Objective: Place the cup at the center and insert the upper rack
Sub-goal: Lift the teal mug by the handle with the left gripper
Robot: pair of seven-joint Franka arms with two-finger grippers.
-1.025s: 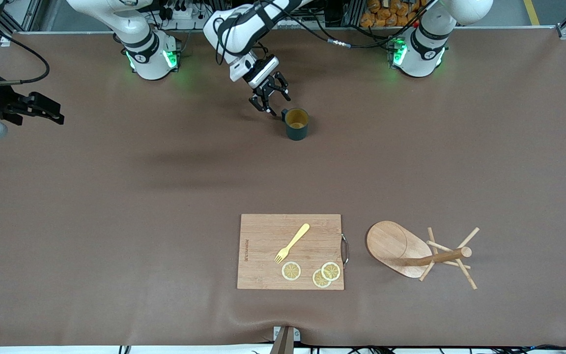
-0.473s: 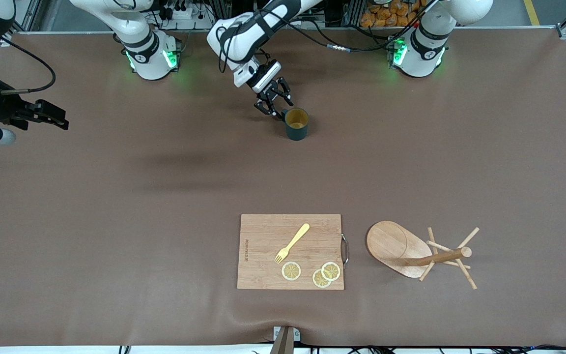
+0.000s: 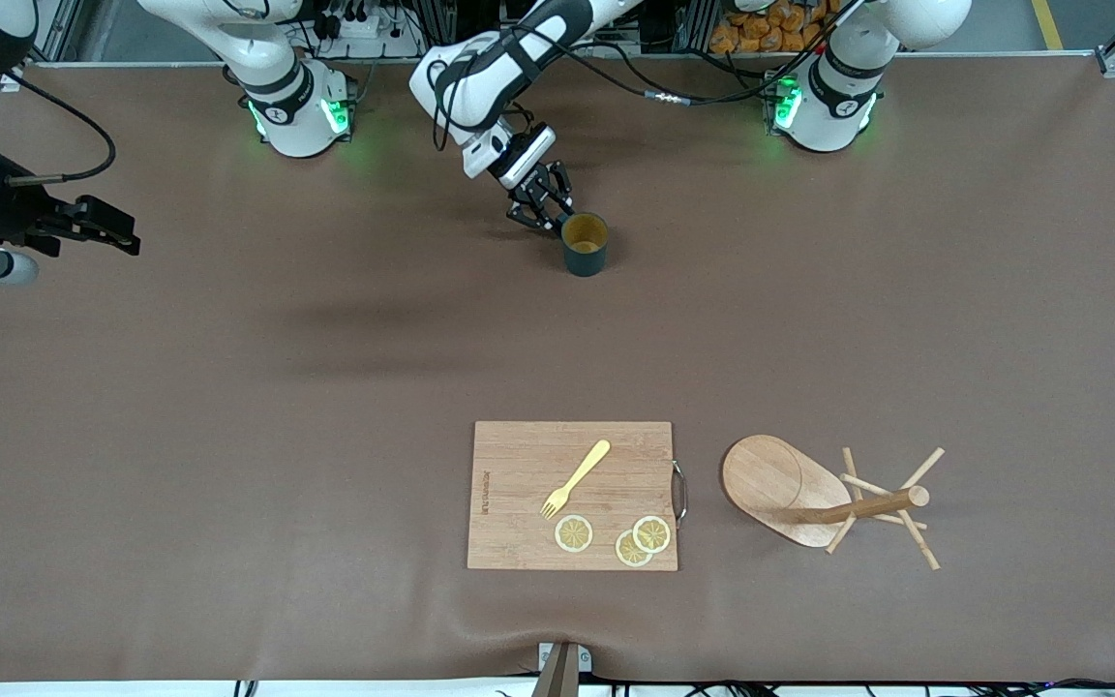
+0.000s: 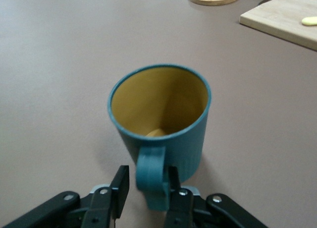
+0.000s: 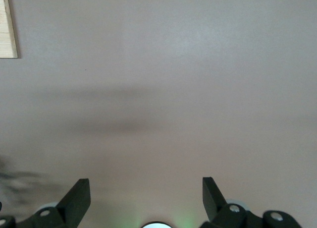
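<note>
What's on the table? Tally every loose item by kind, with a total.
Cup: 1
Mug tree: 1
Cutting board: 1
Fork: 1
Lemon slices: 3
Total: 7

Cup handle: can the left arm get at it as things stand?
Probably yes. The left gripper is open, its fingers either side of the cup handle, with nothing between; it isn't closed yet.

Brown matte table (image 3: pixel 228 436) under even light, cluttered equipment along its robot-side edge.
</note>
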